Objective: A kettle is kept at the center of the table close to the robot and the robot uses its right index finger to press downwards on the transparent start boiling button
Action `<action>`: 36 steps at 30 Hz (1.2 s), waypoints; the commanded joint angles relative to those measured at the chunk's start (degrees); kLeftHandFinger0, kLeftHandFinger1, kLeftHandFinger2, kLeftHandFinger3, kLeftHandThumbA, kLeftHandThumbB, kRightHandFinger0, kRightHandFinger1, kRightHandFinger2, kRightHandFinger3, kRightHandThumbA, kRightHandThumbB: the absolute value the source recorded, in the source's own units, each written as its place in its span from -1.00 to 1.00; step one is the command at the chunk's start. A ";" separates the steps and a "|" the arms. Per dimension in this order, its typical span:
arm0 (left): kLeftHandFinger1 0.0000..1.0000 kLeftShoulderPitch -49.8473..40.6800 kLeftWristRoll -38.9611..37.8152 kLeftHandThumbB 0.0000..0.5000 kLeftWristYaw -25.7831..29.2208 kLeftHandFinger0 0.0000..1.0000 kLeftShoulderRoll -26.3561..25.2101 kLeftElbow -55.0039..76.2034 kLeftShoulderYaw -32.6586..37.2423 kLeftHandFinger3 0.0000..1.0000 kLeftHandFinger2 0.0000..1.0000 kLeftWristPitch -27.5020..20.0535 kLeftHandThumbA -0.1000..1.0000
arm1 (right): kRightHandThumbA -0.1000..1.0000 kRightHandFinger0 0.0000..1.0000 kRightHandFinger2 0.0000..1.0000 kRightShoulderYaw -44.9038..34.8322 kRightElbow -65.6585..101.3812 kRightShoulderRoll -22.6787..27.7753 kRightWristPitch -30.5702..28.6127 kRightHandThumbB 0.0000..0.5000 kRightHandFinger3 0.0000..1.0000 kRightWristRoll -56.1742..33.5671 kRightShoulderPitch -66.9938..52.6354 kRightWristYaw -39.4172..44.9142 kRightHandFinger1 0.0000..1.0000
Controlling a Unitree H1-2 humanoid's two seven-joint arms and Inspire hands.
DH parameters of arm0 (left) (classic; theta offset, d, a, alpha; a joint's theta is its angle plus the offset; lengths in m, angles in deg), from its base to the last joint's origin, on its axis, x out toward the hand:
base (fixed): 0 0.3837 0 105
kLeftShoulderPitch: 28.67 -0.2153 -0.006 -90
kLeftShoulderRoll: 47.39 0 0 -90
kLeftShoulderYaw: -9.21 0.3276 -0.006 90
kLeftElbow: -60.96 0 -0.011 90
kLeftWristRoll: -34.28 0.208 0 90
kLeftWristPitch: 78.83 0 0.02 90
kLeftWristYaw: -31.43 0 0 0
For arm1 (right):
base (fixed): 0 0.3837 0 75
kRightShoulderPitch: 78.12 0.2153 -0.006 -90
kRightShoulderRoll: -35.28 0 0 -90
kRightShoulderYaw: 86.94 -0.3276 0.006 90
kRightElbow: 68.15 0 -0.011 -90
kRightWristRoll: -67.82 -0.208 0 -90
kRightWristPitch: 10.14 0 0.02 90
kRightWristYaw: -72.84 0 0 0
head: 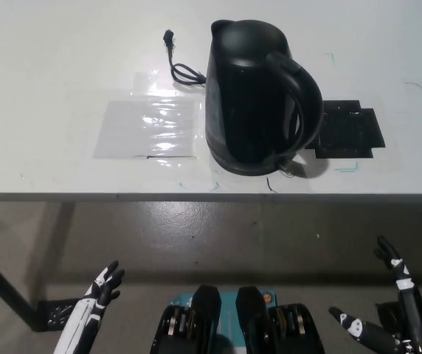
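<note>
A black electric kettle (254, 96) stands upright near the table's front edge, its handle (305, 99) turned to the right. The transparent button (288, 167) shows as a small clear tab at the foot of the handle. My black right hand (392, 306) hangs below the table edge at the lower right, fingers spread, holding nothing, well apart from the kettle. My white left hand (100, 291) rests at the lower left, below the table, fingers apart and empty.
The kettle's black cord and plug (178, 63) lie behind it on the white table (49, 59). A shiny clear sheet (152, 127) is taped left of the kettle. A black square patch (349, 131) lies to its right. A table leg (1, 284) runs down at the lower left.
</note>
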 commanded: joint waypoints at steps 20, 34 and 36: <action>1.00 0.96 -1.80 0.33 -2.87 1.00 -0.13 8.63 1.23 1.00 1.00 -2.79 1.00 | 1.00 -1.00 -0.93 5.59 6.98 -3.59 12.87 0.29 1.00 36.05 13.87 -2.59 -1.00; 1.00 1.61 -2.56 0.25 -2.85 1.00 0.05 7.02 1.16 1.00 1.00 -3.24 1.00 | 1.00 -1.00 -1.00 9.74 -2.07 -2.93 20.95 0.23 1.00 39.80 21.12 -1.00 -1.00; 1.00 1.61 -2.44 0.26 -2.81 1.00 0.04 7.03 1.17 1.00 1.00 -3.16 1.00 | 1.00 -1.00 -1.00 9.84 -2.56 -2.92 21.28 0.23 1.00 39.81 21.41 -1.03 -1.00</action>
